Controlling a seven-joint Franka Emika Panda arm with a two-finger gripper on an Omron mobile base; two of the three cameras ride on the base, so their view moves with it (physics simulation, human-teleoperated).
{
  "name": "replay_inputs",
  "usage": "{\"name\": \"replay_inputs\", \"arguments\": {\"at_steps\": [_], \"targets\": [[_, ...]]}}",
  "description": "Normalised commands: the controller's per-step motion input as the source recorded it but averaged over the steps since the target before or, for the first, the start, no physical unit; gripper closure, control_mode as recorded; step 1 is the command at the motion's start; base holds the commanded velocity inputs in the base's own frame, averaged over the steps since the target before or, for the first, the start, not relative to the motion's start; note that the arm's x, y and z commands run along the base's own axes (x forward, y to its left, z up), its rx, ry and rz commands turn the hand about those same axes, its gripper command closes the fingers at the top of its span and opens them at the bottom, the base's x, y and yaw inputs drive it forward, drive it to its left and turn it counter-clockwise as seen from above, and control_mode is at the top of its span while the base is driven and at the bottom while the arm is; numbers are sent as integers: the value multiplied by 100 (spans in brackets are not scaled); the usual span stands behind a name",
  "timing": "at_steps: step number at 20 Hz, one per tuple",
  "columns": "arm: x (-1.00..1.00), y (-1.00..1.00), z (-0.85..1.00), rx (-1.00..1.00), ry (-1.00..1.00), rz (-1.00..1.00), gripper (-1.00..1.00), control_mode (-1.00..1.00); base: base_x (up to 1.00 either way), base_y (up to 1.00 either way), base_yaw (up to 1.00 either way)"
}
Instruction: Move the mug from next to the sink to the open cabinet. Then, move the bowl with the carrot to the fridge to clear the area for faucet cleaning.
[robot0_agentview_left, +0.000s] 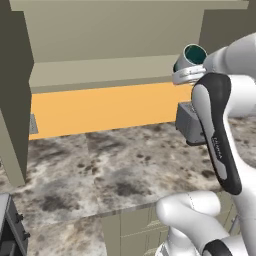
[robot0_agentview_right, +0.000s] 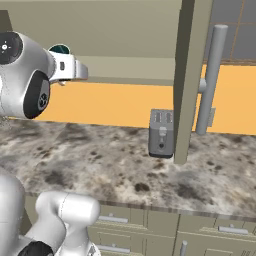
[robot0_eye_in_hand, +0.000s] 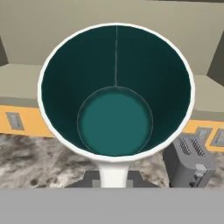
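Ahead of the gripper (robot0_eye_in_hand: 113, 186), clenched on the mug (robot0_eye_in_hand: 116, 92), the open cabinet (robot0_agentview_left: 105, 70) shelf waits. Judgement: keep the mug level, clear the shelf lip, well above the countertop (robot0_agentview_left: 115, 165) and toaster (robot0_agentview_right: 161, 133).

You have a grey toaster (robot0_agentview_right: 161, 134) standing upright on the marbled countertop (robot0_agentview_right: 100, 165), at 3 o'clock against the orange backsplash (robot0_agentview_left: 100, 107); drawer fronts (robot0_agentview_right: 130, 220) below.
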Motion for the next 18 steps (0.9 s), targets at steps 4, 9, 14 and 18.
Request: {"name": "replay_inputs", "arguments": {"at_steps": [4,9,14,18], "targets": [[100,0,-2,0,5,-4,100,-100,0,0,0],[78,0,-41,0,12,-1,100,-100,0,0,0],[90,-2,-7,0,1,-1,100,-100,0,0,0],[78,0,20,0,0,-5,100,-100,0,0,0]]}}
